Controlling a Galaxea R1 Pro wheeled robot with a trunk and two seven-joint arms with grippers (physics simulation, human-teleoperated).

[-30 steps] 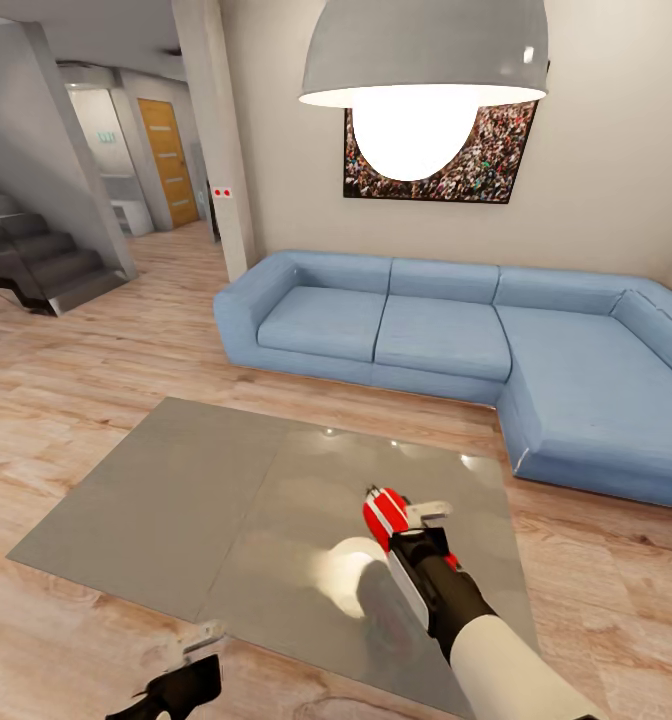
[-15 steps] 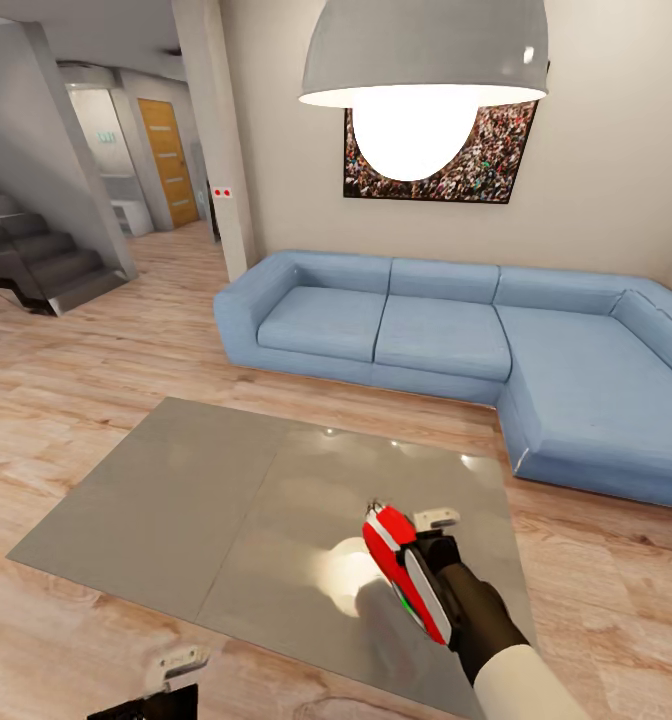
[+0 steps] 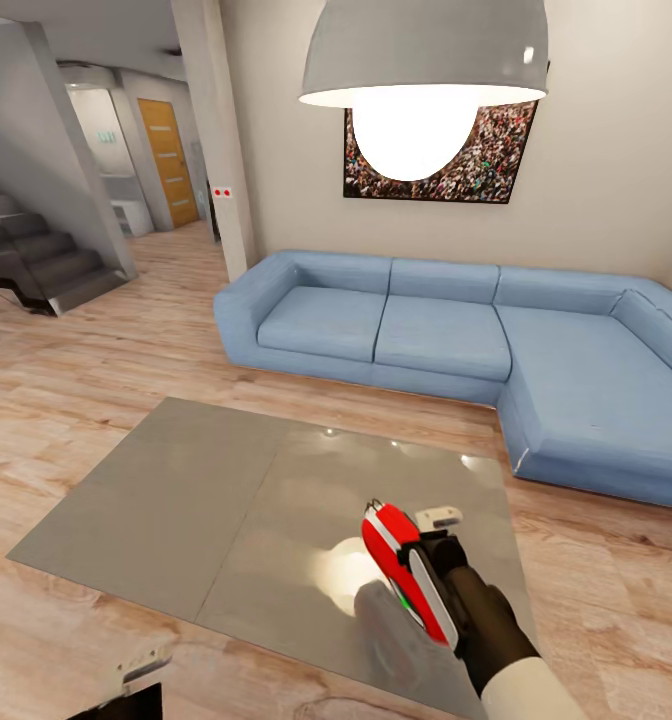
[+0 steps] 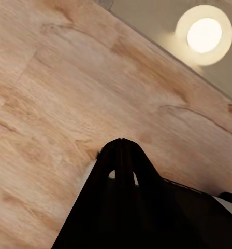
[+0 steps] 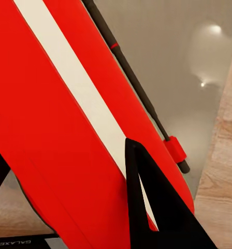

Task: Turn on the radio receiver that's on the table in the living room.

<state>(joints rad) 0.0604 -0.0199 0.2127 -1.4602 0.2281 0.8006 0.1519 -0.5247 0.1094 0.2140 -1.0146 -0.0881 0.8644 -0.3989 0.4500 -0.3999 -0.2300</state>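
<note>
**Radio receiver held above the table**

Gripping the radio receiver [image 3: 404,574] in the right claw [image 3: 428,560], fingers closed on its red and white body, thin handle [image 5: 138,88] showing along one edge. Holding it tilted, above the near right part of the glossy grey table [image 3: 176,500], beside the lamp's bright reflection [image 3: 344,572]. Keeping the left claw [image 4: 121,150] low over the wood plank floor [image 4: 48,88], fingertips pressed together, gripping nothing. Facing the blue sofa [image 3: 446,330] beyond the table, crowd photo [image 3: 506,150] and grey pendant lamp [image 3: 426,50] above.
</note>
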